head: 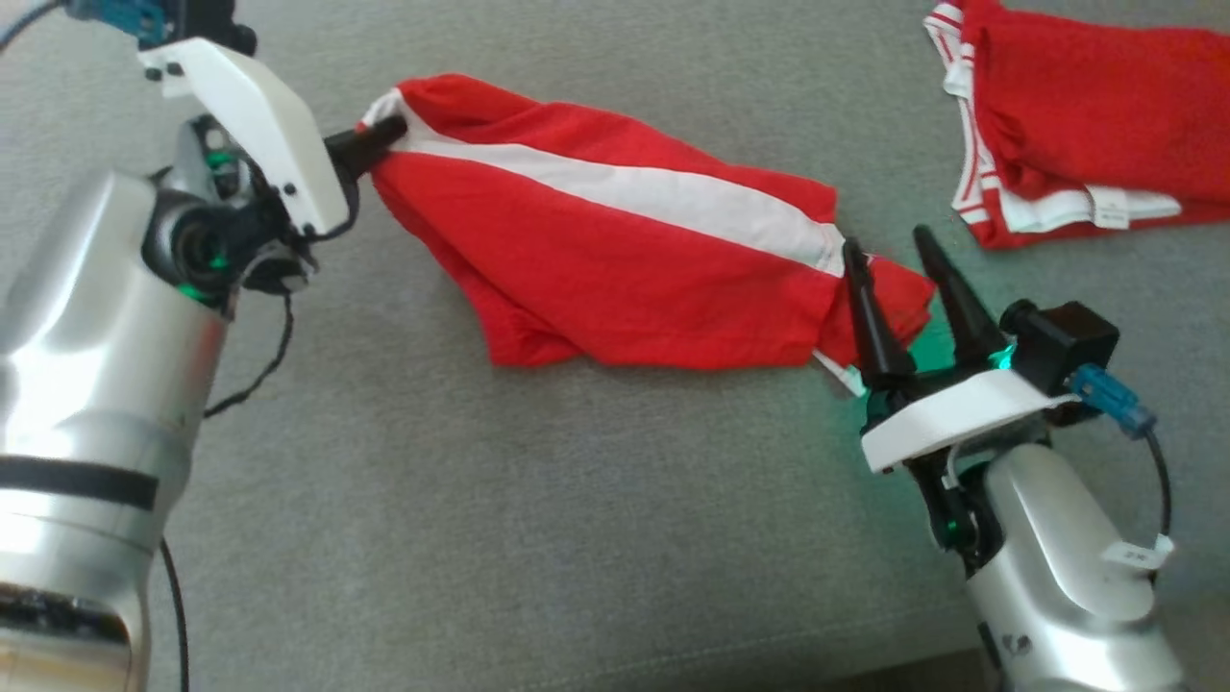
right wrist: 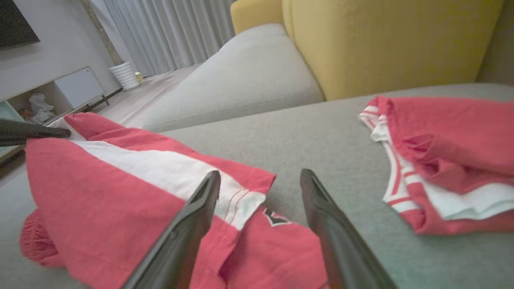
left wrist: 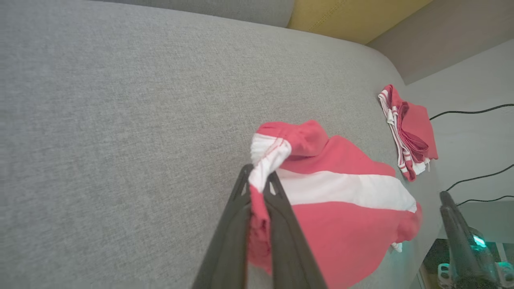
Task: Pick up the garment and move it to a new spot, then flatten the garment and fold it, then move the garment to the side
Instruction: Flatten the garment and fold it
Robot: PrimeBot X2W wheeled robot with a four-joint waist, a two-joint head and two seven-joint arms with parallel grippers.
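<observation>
While the right gripper (head: 885, 240) is held open, its fingers are spread over one end of the garment (head: 615, 259), which is stretched across the grey sofa (head: 538, 500). The opposite white-trimmed corner is pinched tight by the left gripper (head: 389, 133). Farther right, a second garment (head: 1086, 125) is laid apart, folded. A yellow cushion (right wrist: 381, 40) is seen behind.

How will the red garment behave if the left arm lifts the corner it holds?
Probably floppy: the red garment sags and creases away from the pinch of the left gripper. Likely light, since that thin pinch holds a bunched corner. The end by the open right gripper would probably trail across the grey cushion.
</observation>
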